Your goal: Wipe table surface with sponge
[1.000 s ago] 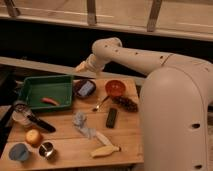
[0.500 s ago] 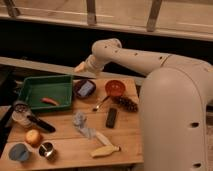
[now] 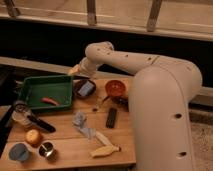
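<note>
Blue cup [image 3: 19,151]: sitting at 8 o'clock on the table [image 3: 67,150], well apart from my arm.
Green tray [image 3: 30,87]: lying at 10 o'clock with 1 red item inside, and staying exactly where it was 1 second ago.
Pincer [image 3: 75,70]: hanging at 12 o'clock over the table's far edge, just beside the tray's far right corner. I cannot tell whether it is open or closed, and it is drifting left from its spot of 1 second ago.
Sponge [image 3: 86,88]: I am taking the pale bluish pad in the dark dish [image 3: 76,91] for it, though I am not certain. It is lying at 5 o'clock from my pincer, near it but apart, and not shifting.
Black remote [image 3: 111,117]: resting near the table's middle, at 4 o'clock from the dish.
Red bowl [image 3: 116,88]: standing at 2 o'clock, unmoved.
Change: only my arm is moving, to the left, across these 3 looks.
Meaning: I am judging that wiping is not yet beginning. I am moving near the pad, and the reach down and the grasp are both waiting to be done.
</note>
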`<state>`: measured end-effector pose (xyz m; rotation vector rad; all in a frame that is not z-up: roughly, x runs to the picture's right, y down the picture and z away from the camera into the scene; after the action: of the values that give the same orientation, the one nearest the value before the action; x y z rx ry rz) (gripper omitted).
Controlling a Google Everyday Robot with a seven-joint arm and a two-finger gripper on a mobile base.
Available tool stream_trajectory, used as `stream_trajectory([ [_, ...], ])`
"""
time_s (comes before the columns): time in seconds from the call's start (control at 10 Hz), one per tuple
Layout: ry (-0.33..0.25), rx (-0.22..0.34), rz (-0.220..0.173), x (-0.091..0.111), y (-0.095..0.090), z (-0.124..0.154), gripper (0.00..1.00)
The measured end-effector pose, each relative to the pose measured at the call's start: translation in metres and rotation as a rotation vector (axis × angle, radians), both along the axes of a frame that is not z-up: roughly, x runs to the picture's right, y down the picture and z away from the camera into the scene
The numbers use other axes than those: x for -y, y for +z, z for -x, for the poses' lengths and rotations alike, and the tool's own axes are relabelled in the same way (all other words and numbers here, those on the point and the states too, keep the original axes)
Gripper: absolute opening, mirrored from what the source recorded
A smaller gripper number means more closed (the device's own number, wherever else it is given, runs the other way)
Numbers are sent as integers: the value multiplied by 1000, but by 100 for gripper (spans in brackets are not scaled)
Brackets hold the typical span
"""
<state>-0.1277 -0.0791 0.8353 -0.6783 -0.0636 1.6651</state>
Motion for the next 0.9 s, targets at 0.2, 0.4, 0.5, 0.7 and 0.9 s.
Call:
stream_trajectory([
  [0.2,-33,-4,20,-7,13,17,80],
  [0.4,-27,-15,33,-9,23,23,80],
  [0.5,-9,-31,49,-9,33,18,80],
  [0.7,13,-45,74,-11,48,19,80],
  [0.9,64,-55,79,-10,56,9,80],
])
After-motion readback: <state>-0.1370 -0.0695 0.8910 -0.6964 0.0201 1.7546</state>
